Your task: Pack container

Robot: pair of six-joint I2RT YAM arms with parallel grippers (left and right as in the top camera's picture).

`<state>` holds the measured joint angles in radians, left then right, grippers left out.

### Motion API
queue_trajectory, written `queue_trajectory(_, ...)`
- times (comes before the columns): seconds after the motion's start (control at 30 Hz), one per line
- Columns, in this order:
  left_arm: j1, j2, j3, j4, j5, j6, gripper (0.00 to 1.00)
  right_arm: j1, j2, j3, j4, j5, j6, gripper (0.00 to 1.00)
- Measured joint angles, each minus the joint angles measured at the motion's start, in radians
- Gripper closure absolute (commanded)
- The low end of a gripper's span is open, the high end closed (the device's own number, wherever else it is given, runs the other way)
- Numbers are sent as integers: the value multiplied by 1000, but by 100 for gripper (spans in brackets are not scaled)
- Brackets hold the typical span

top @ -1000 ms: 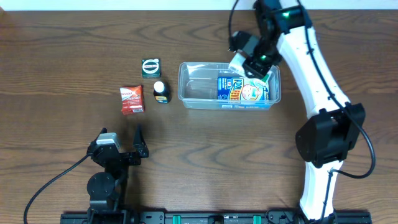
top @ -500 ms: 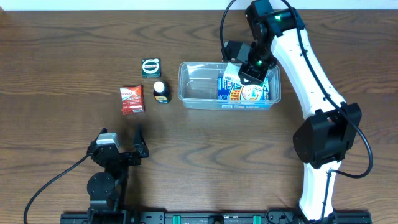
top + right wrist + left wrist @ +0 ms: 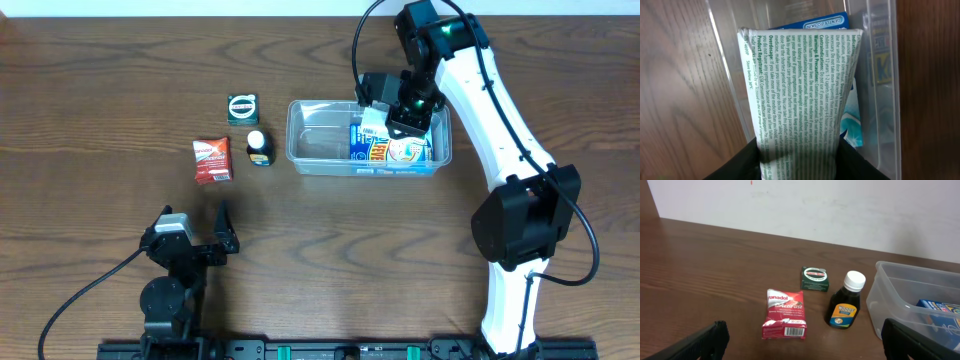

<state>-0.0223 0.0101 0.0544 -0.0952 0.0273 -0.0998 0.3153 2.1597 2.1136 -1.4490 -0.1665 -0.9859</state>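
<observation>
The clear plastic container (image 3: 318, 146) stands at the table's middle right, with a blue box (image 3: 372, 148) lying inside it. My right gripper (image 3: 385, 112) is shut on a white box with green print (image 3: 800, 95) and holds it over the container's far right part, above the blue box (image 3: 812, 22). My left gripper (image 3: 195, 240) is open and empty near the front edge, its fingers at the lower corners of the left wrist view (image 3: 800, 342). A red Panadol box (image 3: 212, 160), a small dark bottle with a white cap (image 3: 259, 148) and a green tin (image 3: 242, 108) lie left of the container.
The left wrist view shows the red box (image 3: 785, 314), the bottle (image 3: 845, 307), the green tin (image 3: 815, 278) and the container's left wall (image 3: 890, 297) ahead of my left gripper. A white wall stands behind the table.
My right gripper has barely moved with the white box, and is still over the blue box. The left arm has not moved.
</observation>
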Motion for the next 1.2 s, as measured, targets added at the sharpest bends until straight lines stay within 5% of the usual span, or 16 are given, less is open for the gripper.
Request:
queue_trajectory(0.57, 0, 0, 0, 0, 0, 0, 2, -30, 0, -16, -6, -1, -143, 51)
queue_trajectory(0.97, 0, 0, 0, 0, 0, 0, 2, -30, 0, 56, -9, -50, -99, 55)
queue_trajectory(1.0, 0, 0, 0, 0, 0, 0, 2, -30, 0, 88, -11, -52, -75, 53)
queue_trajectory(1.03, 0, 0, 0, 0, 0, 0, 2, -30, -1, 121, -9, -55, -48, 39)
queue_trajectory(1.07, 0, 0, 0, 0, 0, 0, 2, -32, -3, 149, -8, -58, -19, 1)
queue_trajectory(1.2, 0, 0, 0, 0, 0, 0, 2, -64, -32, 233, 40, -64, 121, 1)
